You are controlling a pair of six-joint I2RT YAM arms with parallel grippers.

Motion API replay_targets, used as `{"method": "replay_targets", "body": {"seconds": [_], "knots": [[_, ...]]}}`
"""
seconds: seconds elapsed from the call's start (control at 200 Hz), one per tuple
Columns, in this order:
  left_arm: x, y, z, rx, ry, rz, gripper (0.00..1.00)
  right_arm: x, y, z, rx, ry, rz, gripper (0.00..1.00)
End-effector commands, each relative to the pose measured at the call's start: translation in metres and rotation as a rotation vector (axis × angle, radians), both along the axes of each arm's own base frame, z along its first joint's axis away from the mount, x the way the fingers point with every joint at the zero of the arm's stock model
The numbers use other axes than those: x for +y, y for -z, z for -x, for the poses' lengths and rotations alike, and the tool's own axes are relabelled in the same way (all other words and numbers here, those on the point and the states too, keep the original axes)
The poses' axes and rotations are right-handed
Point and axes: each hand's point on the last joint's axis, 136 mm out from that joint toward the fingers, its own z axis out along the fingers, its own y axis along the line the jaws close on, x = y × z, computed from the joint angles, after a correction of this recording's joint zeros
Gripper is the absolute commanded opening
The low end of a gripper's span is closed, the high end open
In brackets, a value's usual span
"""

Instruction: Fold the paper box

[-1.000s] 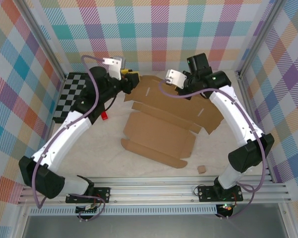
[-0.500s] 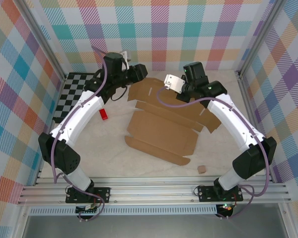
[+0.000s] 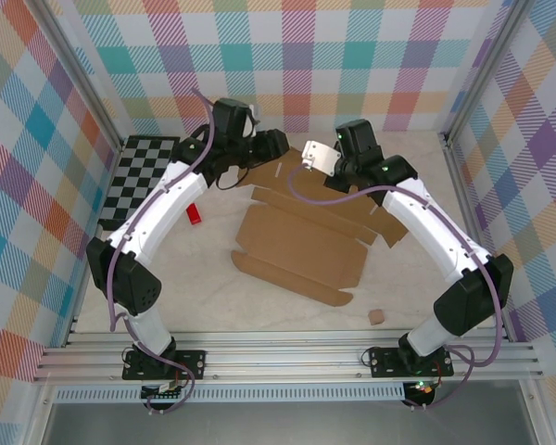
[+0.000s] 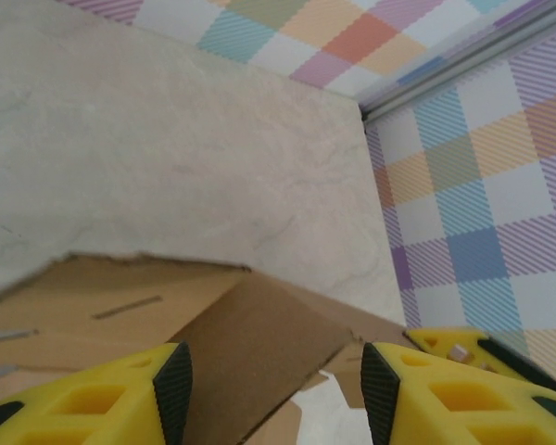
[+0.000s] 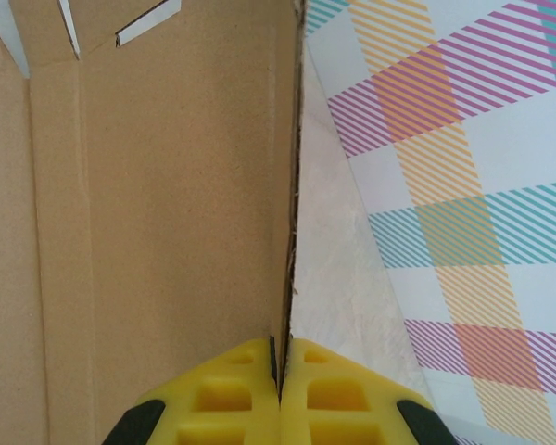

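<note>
1. Here we look down on a pale, marble-patterned table closed in on three sides by plaid walls in pastel colours, with aluminium rails along the near edge.
2. On the table we also see a black-and-grey chessboard at the far left, a small red object just right of it, and a tiny cardboard scrap near the right arm's base.
3. The paper box, an unfolded brown die-cut sheet, lies at the middle of the table and reaches toward the far wall.
4. Its main panel and near flap are long from left to right, and that axis slants nearer to the rails on the right. The near flap points toward the arm bases. The arms cover the far panels, so we cannot tell the long axis of the whole sheet.
5. The left gripper sits over the sheet's far left corner with its yellow fingers well apart, and a cardboard flap shows beyond the gap.
6. The right gripper has its fingers pressed together on the thin far edge of the sheet, which runs straight into the seam between them.
</note>
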Motion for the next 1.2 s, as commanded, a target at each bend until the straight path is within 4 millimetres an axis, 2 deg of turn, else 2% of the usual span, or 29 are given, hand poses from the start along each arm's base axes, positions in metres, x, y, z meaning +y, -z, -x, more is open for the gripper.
{"method": "replay_targets", "body": {"seconds": [0.0, 0.105, 0.365, 0.575, 0.77, 0.955, 1.055, 1.195], "knots": [[-0.014, 0.018, 0.011, 0.073, 0.034, 0.008, 0.52, 0.006, -0.018, -0.002, -0.076, 0.018, -0.057, 0.0], [-0.021, 0.025, 0.014, 0.101, 0.041, 0.04, 0.46, 0.012, -0.017, 0.0, -0.103, 0.002, -0.073, 0.0], [-0.018, 0.047, 0.013, 0.115, 0.015, 0.014, 0.44, 0.027, -0.001, 0.013, -0.196, -0.085, -0.053, 0.0], [-0.013, 0.082, 0.018, 0.157, 0.009, -0.014, 0.44, 0.036, 0.018, 0.023, -0.26, -0.131, -0.014, 0.0], [-0.006, 0.094, 0.03, 0.163, 0.012, -0.027, 0.43, 0.034, 0.043, 0.023, -0.23, -0.115, 0.021, 0.0], [0.007, 0.121, 0.049, 0.211, -0.014, -0.025, 0.41, 0.032, 0.064, 0.019, -0.228, -0.099, 0.041, 0.0], [0.012, 0.121, 0.057, 0.209, -0.032, 0.008, 0.45, 0.03, 0.072, 0.018, -0.228, -0.088, 0.051, 0.0], [0.022, 0.104, 0.069, 0.177, -0.059, 0.04, 0.47, 0.025, 0.08, 0.02, -0.215, -0.076, 0.063, 0.0]]}}
